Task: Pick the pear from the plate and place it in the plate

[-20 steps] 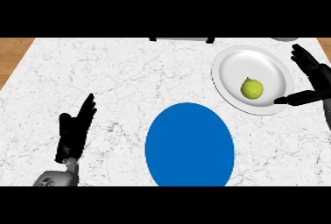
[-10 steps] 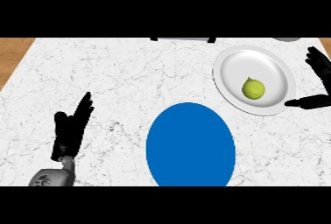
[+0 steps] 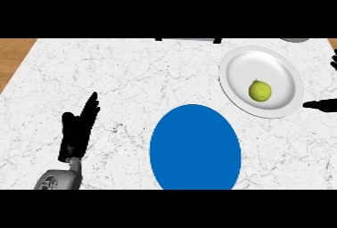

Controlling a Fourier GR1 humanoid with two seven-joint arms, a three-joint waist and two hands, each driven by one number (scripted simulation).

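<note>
The small yellow-green pear (image 3: 260, 90), lying on the white round plate (image 3: 240, 67), looks light, smooth and roll-prone, best grasped around its middle by the open right hand (image 3: 321, 104) just beside the plate.

The left hand (image 3: 77, 129) shows at the lower left of the head view, rising from a grey wrist at the bottom edge. Its fingers (image 3: 91, 107) are straight and held close together, pointing up and slightly to the right, with the thumb set apart on the left side. It is open, fingers up, and holds nothing.

The right hand (image 3: 321, 105) is almost wholly beyond the right edge. Only a dark tip juts leftward at mid-height, probably the thumb, and a smaller dark sliver shows higher up on the same edge. Its forearm is out of sight, and its pose cannot be read.
</note>
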